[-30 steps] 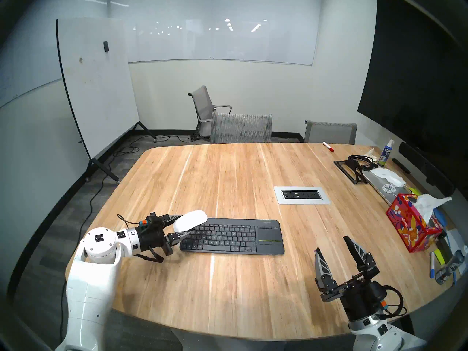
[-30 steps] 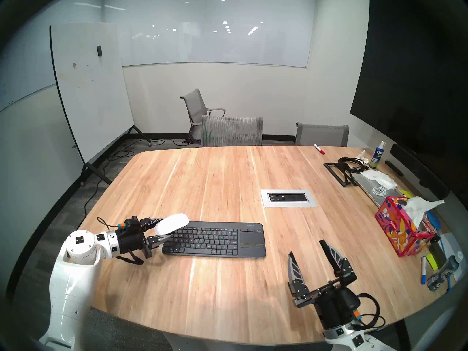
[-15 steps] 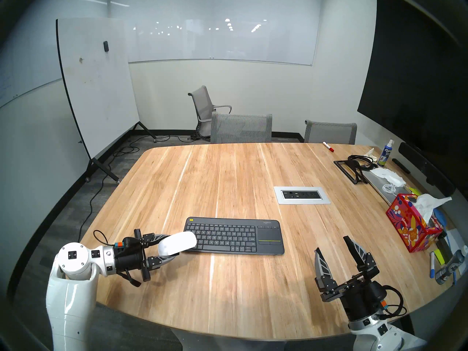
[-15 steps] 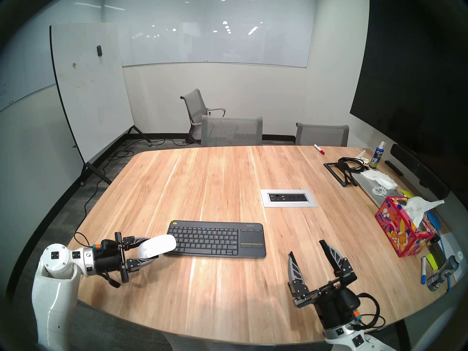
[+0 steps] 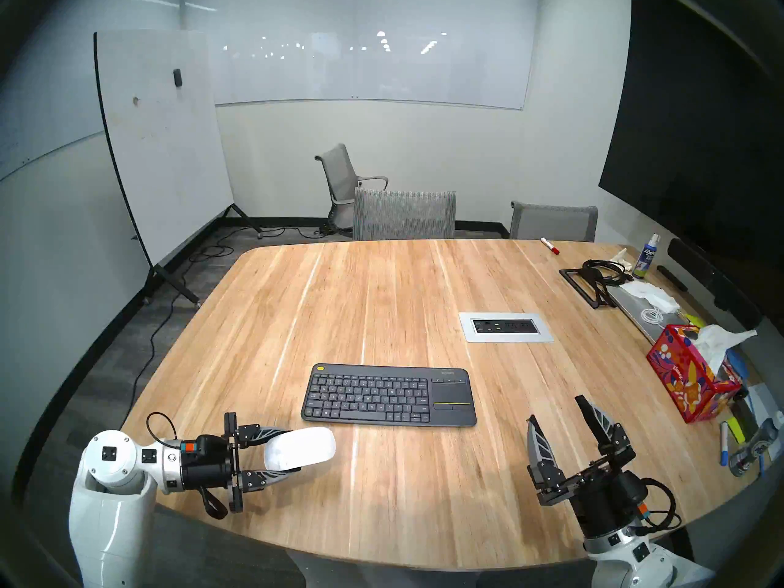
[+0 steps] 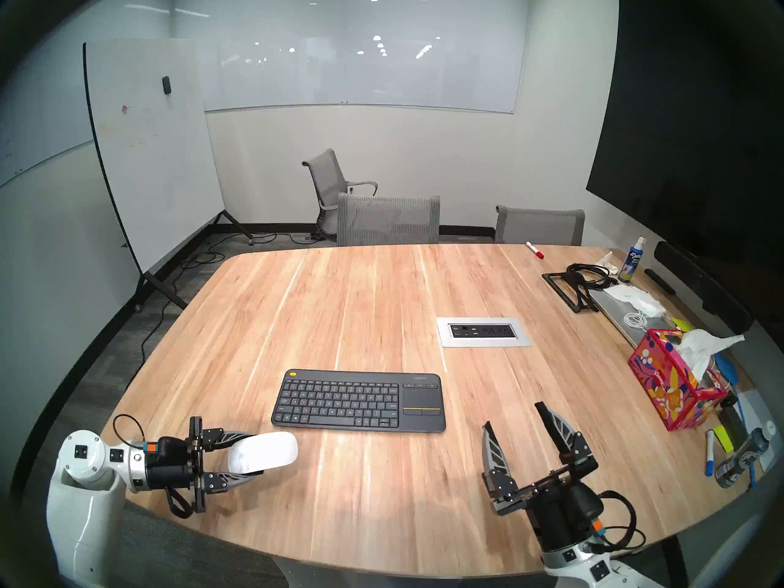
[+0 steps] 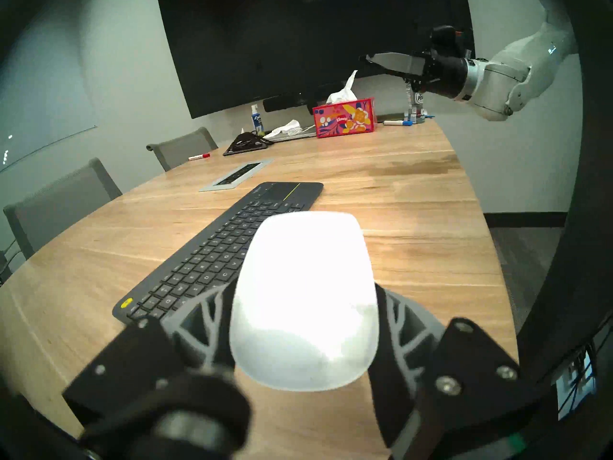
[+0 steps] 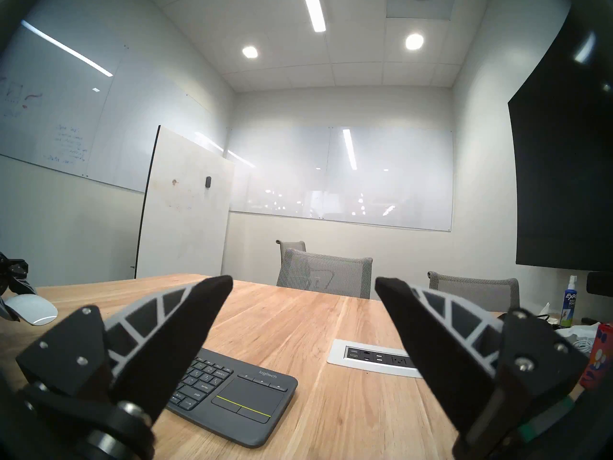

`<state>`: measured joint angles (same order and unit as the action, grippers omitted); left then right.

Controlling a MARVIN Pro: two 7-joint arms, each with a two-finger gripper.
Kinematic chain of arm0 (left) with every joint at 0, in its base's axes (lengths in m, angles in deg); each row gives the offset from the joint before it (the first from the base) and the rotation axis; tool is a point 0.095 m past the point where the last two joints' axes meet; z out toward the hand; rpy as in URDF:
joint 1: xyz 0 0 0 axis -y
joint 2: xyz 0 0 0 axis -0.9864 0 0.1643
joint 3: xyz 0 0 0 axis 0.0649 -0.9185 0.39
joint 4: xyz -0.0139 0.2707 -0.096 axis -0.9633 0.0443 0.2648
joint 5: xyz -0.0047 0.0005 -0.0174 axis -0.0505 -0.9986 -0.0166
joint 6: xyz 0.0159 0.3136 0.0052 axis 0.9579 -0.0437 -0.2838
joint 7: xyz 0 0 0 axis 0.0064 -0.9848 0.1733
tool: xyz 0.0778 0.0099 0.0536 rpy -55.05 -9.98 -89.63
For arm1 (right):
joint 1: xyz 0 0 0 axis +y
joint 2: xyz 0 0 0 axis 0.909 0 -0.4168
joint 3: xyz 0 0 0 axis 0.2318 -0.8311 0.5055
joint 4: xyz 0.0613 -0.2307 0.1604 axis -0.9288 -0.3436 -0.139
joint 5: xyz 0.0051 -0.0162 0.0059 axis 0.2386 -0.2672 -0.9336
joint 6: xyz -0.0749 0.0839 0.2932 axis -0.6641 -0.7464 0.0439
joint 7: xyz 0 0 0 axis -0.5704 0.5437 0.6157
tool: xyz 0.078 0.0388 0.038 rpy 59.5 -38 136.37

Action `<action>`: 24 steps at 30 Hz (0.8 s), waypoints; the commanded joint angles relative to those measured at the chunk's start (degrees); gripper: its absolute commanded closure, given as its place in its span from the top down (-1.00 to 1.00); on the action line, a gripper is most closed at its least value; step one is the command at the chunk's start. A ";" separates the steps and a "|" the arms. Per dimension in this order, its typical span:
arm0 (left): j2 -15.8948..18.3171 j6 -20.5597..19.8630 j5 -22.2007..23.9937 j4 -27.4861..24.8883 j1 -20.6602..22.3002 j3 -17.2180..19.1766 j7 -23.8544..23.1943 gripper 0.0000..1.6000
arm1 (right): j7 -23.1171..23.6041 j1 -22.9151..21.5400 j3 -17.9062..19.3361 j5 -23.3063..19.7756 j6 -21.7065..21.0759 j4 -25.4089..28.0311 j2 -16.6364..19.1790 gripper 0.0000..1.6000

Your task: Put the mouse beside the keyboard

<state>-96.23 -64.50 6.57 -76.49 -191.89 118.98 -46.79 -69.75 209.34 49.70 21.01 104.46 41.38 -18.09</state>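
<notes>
Nearest, at the table's point(image 5: 382, 510) front-left corner, the left gripper point(image 5: 297, 451) is clamped on the mouse point(image 5: 300, 448), one finger on each long side; mouse is held off the wood, nose pointing right along the front edge, tilted a bit. At the front-right corner the right gripper point(image 5: 558, 409) hangs above the wood w/ fingers spread wide, nothing between them, tips aimed at the far wall.

Next back, approx mid-table, the keyboard point(image 5: 388, 395) lies flat, long side parallel to the front edge, touchpad end to the right, yellow button at its far-left corner. Mouse sits nearer the front edge than the keyboard, off its front-left corner, apart from it. Bare wood between keyboard and right gripper.

Further back, the silver outlet panel point(image 5: 505, 327) is set into the top, right of centre. Along the right edge: tissue box point(image 5: 687, 379), markers, cables, spray bottle point(image 5: 645, 258). Red marker point(image 5: 550, 246) near the far edge. Chairs point(image 5: 404, 215) behind the far edge.
</notes>
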 commanded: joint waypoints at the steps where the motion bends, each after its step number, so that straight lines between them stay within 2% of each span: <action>1: -0.72 1.34 -2.98 0.36 1.38 -3.34 0.84 -1.00 | -0.08 0.14 0.06 0.12 0.09 0.71 -0.12 1.00; 11: -2.12 2.65 -9.32 2.78 3.89 -8.64 2.61 -1.00 | -0.08 0.14 0.06 0.12 0.09 0.71 -0.12 1.00; 24: -3.80 1.17 -12.67 1.69 5.91 -13.23 3.40 -1.00 | -0.08 0.14 0.06 0.12 0.08 0.71 -0.12 1.00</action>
<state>-99.07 -62.38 -5.81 -73.35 -187.24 107.19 -43.59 -69.75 209.35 49.70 21.01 104.46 41.38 -18.09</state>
